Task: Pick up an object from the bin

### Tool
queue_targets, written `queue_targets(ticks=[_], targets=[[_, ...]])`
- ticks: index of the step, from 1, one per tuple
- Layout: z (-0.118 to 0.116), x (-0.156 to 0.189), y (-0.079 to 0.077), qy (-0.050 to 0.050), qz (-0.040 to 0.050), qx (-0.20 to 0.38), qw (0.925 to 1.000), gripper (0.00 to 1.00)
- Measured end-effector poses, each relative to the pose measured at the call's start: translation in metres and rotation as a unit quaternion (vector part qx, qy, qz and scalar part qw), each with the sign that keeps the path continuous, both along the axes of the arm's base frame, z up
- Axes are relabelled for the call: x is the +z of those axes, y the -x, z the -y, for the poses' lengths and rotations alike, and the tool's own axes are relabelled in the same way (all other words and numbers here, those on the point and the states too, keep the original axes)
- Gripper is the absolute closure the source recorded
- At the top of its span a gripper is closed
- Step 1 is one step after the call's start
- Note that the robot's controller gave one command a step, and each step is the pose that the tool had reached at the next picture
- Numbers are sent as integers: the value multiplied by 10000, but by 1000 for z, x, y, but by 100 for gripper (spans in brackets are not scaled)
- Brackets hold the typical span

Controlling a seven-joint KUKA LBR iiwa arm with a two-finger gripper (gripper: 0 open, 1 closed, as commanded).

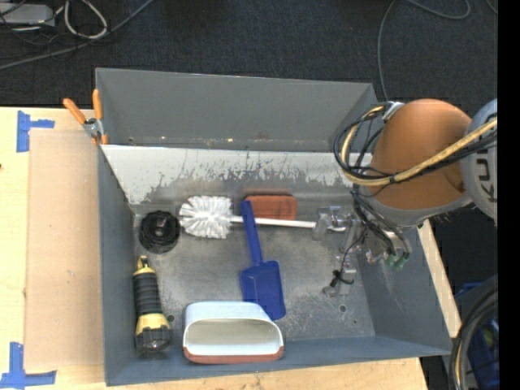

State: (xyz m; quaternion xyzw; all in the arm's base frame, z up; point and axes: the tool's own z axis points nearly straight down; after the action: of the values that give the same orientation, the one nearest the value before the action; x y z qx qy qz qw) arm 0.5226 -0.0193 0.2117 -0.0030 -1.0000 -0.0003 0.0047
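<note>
My gripper [341,254] hangs low over the right part of the bin floor, under the arm's orange cover. Its metal parts sit right at the end of the thin white handle of a white bristle brush [207,217], which lies across the back of the floor. A red-brown block [270,206] lies just behind that handle. A blue plastic scoop [260,275] lies to the left of the gripper, blade toward the front.
At the front stands a white tub with a red rim [232,331]. Along the left wall lie a black and yellow torch [149,307] and a black round cap [158,231]. Bare floor lies in front of the gripper.
</note>
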Motion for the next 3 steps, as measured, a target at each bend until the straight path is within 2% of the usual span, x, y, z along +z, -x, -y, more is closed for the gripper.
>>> queue_targets(ticks=[1, 2, 3], targets=[[0, 4, -2, 2, 36, 3, 10000, 0], [-22, -41, -19, -2, 43, 712, 9975, 0], [-57, -57, -55, -13, 54, 2615, 9652, 0]])
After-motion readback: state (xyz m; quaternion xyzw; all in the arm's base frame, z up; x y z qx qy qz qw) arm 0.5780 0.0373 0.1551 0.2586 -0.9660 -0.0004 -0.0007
